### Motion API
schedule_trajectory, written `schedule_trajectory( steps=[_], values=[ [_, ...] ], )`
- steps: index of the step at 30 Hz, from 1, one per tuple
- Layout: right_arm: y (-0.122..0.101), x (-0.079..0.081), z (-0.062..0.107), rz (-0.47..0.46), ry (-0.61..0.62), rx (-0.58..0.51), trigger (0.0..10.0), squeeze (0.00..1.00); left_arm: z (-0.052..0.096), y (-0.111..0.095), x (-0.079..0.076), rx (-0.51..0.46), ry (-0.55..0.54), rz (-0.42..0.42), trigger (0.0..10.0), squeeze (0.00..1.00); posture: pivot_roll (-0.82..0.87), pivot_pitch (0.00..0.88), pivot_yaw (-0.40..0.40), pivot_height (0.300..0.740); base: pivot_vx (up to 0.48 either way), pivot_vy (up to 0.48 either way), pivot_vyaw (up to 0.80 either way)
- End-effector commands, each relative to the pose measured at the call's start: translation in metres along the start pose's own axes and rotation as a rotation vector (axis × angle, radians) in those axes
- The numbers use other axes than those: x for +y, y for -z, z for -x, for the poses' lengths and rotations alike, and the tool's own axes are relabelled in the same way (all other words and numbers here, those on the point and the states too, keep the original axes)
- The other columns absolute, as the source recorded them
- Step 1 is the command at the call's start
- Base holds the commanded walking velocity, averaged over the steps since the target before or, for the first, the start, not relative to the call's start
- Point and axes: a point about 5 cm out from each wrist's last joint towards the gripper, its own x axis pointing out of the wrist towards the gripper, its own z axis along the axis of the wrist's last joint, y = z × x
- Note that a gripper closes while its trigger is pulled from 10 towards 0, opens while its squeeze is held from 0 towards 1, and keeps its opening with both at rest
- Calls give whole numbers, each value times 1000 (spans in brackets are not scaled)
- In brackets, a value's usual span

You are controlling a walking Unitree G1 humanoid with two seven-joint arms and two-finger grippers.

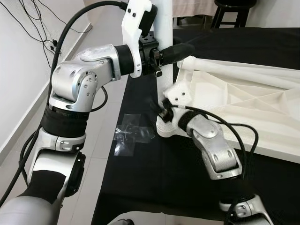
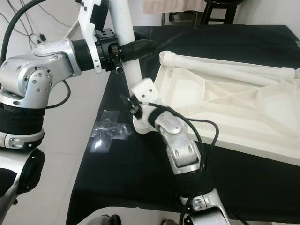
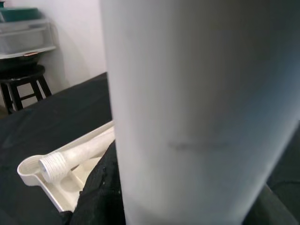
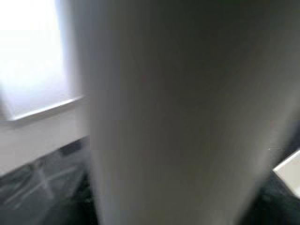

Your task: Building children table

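Observation:
A white children's table top (image 1: 262, 117) lies upside down on a black mat (image 1: 154, 183). A thick white table leg (image 1: 163, 23) stands upright at its near left corner. My left gripper (image 1: 172, 51) is shut on the leg high up, black fingers (image 3: 96, 197) wrapped round it. My right gripper (image 1: 162, 111) sits low against the leg's base by the corner socket; the leg looms close in the right wrist view. A second leg (image 1: 243, 72) lies across the table top, threaded end (image 3: 54, 164) toward the corner.
A patch of clear tape (image 1: 132, 135) shines on the mat's left edge. Pale floor with cables (image 1: 47, 40) and a white wall lie to the left. A dark stool (image 1: 230, 11) stands beyond the mat at the back.

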Motion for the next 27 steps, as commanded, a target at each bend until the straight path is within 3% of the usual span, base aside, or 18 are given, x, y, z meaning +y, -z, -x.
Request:
schedule_trajectory(
  steps=[1, 2, 4, 5, 6, 8, 11, 14, 17, 18, 27],
  values=[
    [0, -10, -2, -3, -39, 3, 10000, 1000, -7, 3, -9, 25, 77, 4, 0, 0, 41, 154, 56, 740, 0, 0, 0],
    [-8, -18, -3, 20, -110, -47, 10000, 1000, -6, 2, -10, 24, 79, 4, 0, 0, 42, 154, 58, 740, 0, 0, 0],
    [-8, -18, -3, 20, -110, -47, 10000, 1000, -6, 2, -10, 24, 79, 4, 0, 0, 42, 154, 58, 740, 0, 0, 0],
    [-14, -24, -3, 39, -201, -90, 10000, 651, -7, 2, -10, 23, 79, 3, 0, 0, 48, 157, 59, 740, 0, 0, 0],
    [-19, -28, -3, 51, -260, -116, 10000, 0, -7, 2, -10, 23, 80, 3, 0, 0, 48, 157, 59, 740, 0, 0, 0],
    [-29, -34, -6, 25, -377, -147, 10000, 0, -6, 1, -10, 23, 84, 4, 0, 0, 54, 164, 64, 740, 0, 0, 0],
    [-33, -36, -8, 15, -408, -154, 10000, 0, -6, 1, -11, 24, 86, 4, 0, 0, 55, 165, 65, 740, 0, 0, 0],
    [-44, -35, -12, -10, -546, -179, 10000, 0, -8, 2, -12, 30, 99, 9, 0, 0, 59, 173, 72, 740, 0, 0, 0],
    [-47, -35, -15, -3, -601, -181, 10000, 0, -9, 4, -14, 35, 111, 12, 0, 0, 60, 179, 75, 740, 0, 0, 0],
    [-48, -34, -16, 5, -620, -181, 39, 0, -10, 4, -14, 37, 115, 12, 0, 0, 59, 182, 78, 740, 0, 0, 0],
    [-46, -32, -21, 3, -714, -193, 0, 0, -13, 3, -13, 40, 118, 5, 0, 0, 54, 185, 86, 740, 0, 0, 0]
  ],
)
